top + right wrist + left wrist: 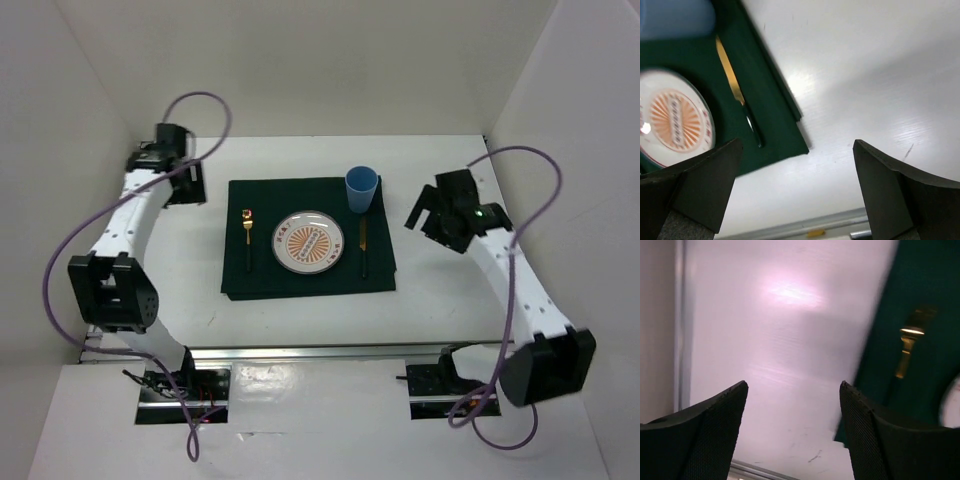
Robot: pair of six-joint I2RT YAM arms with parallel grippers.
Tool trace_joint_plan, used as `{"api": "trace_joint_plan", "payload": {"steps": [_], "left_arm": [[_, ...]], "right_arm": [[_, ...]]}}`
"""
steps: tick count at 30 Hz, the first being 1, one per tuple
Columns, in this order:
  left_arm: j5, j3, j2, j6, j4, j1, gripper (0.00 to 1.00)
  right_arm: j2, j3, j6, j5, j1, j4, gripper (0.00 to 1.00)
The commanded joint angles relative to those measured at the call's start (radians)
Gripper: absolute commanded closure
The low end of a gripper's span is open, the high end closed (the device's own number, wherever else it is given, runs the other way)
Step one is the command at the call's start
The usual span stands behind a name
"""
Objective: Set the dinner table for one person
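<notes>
dinner table (430, 300) beneath left gripper (792, 386) and right gripper (797, 145), both wide apart, seemingly empty

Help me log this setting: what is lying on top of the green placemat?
On the placemat: an orange-patterned plate in the middle, a fork to its left, a knife to its right, a blue cup at the far right corner. The cloth under plate and cup is hidden.

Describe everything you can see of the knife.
The knife has a gold, metallic-looking blade and a slim dark handle. It lies flat on the green placemat, just right of the plate and clear of it, blade pointing toward the far side, its tip close to the blue cup; whether they touch is unclear.
</notes>
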Motion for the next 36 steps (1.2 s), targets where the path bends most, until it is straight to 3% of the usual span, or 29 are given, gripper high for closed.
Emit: {"api": "trace_joint_plan", "payload": {"steps": [1, 6, 10, 19, 36], "left_arm": [[0.171, -0.121, -0.014, 0.040, 0.046, 0.235, 0.20], [0.052, -0.364, -0.120, 0.144, 0.202, 0.391, 0.19], [0.186, -0.440, -0.172, 0.180, 0.226, 0.467, 0.19], [0.265, -0.452, -0.163, 0.158, 0.195, 0.476, 0.19], [0.285, -0.463, -0.181, 0.158, 0.204, 0.476, 0.19]], "right_arm": [[-0.183, -0.047, 0.049, 0.061, -0.064, 0.075, 0.00], [-0.283, -0.110, 0.058, 0.072, -0.084, 0.047, 0.00], [-0.307, -0.137, 0.083, -0.015, -0.084, 0.047, 0.00], [-0.278, -0.116, 0.106, -0.052, -0.084, 0.018, 0.00], [-0.306, -0.116, 0.072, -0.060, -0.084, 0.037, 0.00]]}}
